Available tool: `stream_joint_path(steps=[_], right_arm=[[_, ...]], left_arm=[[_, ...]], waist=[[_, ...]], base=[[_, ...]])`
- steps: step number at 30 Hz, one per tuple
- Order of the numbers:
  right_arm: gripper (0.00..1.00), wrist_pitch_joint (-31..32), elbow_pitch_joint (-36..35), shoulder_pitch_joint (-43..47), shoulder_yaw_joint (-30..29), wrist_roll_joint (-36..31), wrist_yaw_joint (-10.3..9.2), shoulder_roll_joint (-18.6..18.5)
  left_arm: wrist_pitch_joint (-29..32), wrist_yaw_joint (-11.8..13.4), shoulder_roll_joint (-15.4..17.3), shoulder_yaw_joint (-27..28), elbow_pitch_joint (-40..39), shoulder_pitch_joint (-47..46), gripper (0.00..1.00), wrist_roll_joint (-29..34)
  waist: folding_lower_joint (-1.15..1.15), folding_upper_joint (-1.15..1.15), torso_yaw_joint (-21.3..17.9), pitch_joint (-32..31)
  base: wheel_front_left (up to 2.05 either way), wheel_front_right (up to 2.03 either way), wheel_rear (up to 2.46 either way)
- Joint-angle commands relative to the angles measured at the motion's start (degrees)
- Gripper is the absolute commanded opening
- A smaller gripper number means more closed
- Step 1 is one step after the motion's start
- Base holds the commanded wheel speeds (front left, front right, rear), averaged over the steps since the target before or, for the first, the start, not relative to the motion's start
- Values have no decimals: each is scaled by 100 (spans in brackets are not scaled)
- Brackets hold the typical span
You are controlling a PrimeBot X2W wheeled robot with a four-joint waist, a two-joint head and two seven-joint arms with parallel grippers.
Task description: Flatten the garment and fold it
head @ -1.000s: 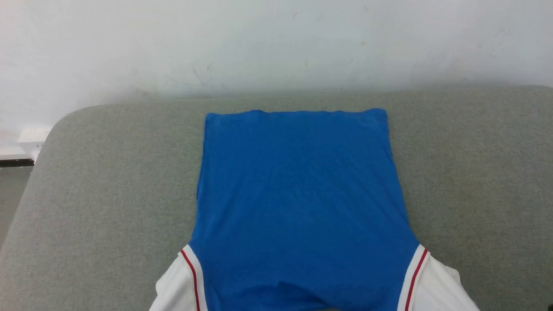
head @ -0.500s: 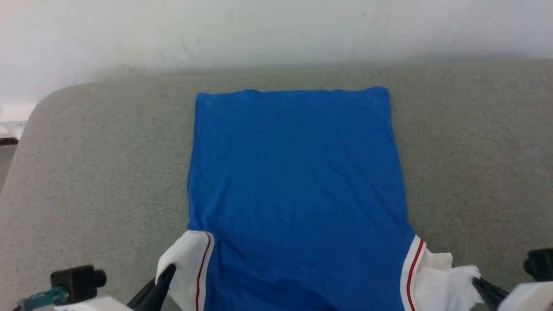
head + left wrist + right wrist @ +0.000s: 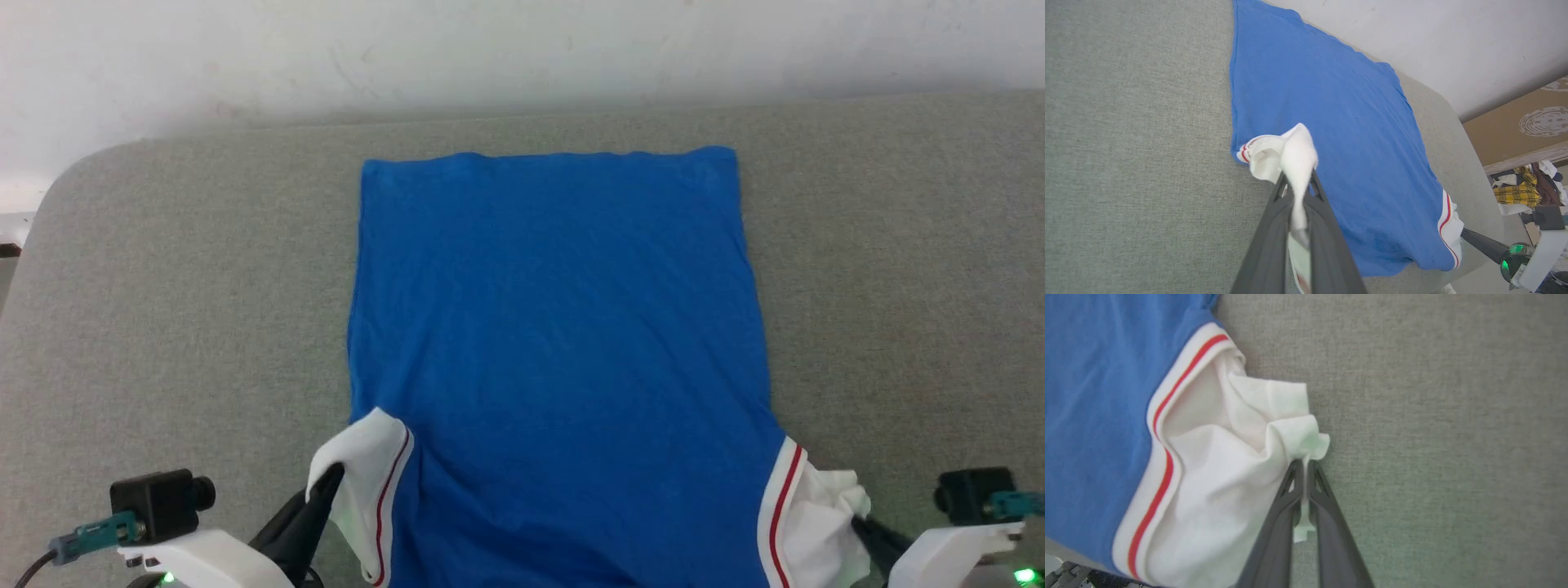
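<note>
Head view: the garment (image 3: 555,343) lies on the grey surface (image 3: 163,327), hem at 12 o'clock, sleeves at 7 and 5 o'clock. Left wrist view: the left gripper (image 3: 1297,178) has its fingers (image 3: 1267,253) clamped on one sleeve. Right wrist view: the right gripper (image 3: 1303,463) has its fingers (image 3: 1274,531) pinched on the other sleeve.

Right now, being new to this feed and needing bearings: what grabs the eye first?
A bright blue garment lies spread flat across the middle of the grey cushion. At its near corners, the left end effector and right end effector each pinch a white sleeve.
</note>
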Motion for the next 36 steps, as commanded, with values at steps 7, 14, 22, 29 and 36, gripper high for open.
stream_joint_path(steps=[7, 14, 22, 29, 36], right_arm=[[100, -236, -1372, -237, -732, 372, -5, -40], [100, 241, -2399, -1339, -1238, 137, -5, -245], [100, 1134, -1825, -3793, -853, -612, -5, -238], [100, 1457, -200, -5368, -683, -1290, -5, -243], [100, 1861, 930, -5839, -900, -1648, -5, -97]], left_arm=[[-244, 54, -29, 42, -102, 158, 0, 180], [-287, -14, -28, -29, -233, 11, 0, 307], [-236, -191, -105, -182, -243, -428, 0, 392], [-178, -461, -258, -419, -106, -1008, 0, 504], [-191, -614, -400, -591, 63, -1343, 0, 607]], waist=[[0, 0, 44, 99], [0, 0, 277, 513], [0, 0, 629, 1337], [0, 0, 1055, 2077], [0, 0, 1423, 2430]], base=[[0, 0, 0], [0, 0, 0], [0, 0, 0], [0, 0, 0], [0, 0, 0]])
